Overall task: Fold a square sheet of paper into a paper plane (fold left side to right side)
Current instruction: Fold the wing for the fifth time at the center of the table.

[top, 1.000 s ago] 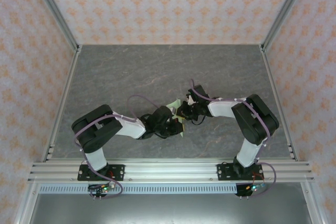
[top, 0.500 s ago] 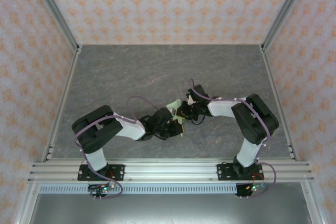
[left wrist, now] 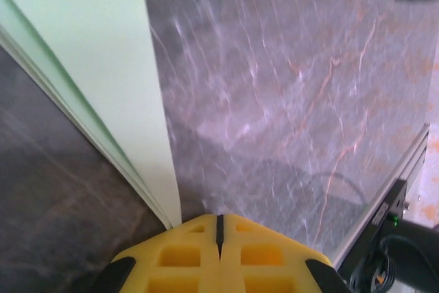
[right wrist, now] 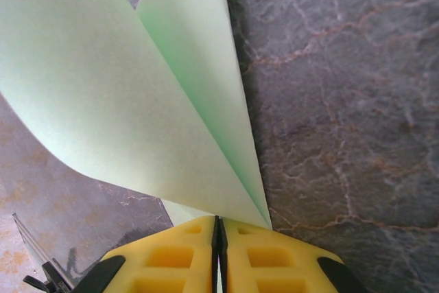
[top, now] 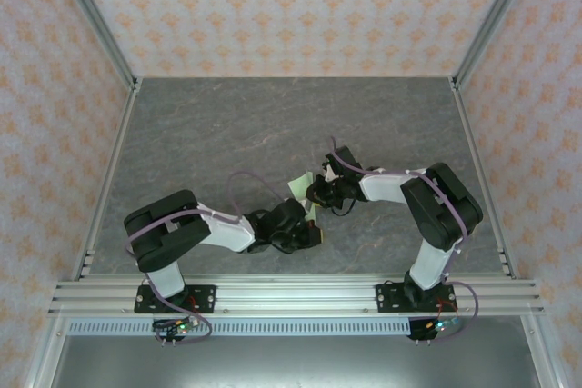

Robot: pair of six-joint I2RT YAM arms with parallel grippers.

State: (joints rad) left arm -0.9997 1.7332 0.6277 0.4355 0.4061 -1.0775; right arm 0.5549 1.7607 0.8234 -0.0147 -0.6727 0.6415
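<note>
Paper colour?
The thin sheet of paper is plain pale green, clearest in the right wrist view.

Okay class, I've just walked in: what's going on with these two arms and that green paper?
Two robot arms are working pale green paper on a grey table. The right gripper is shut on the paper, which curls away from it in a loose, uncreased fold. The left gripper is shut too, with a layered edge of the paper running up beside it. Whether it actually pinches that edge is unclear.

paper btwn left claw & right claw, near table centre.
</note>
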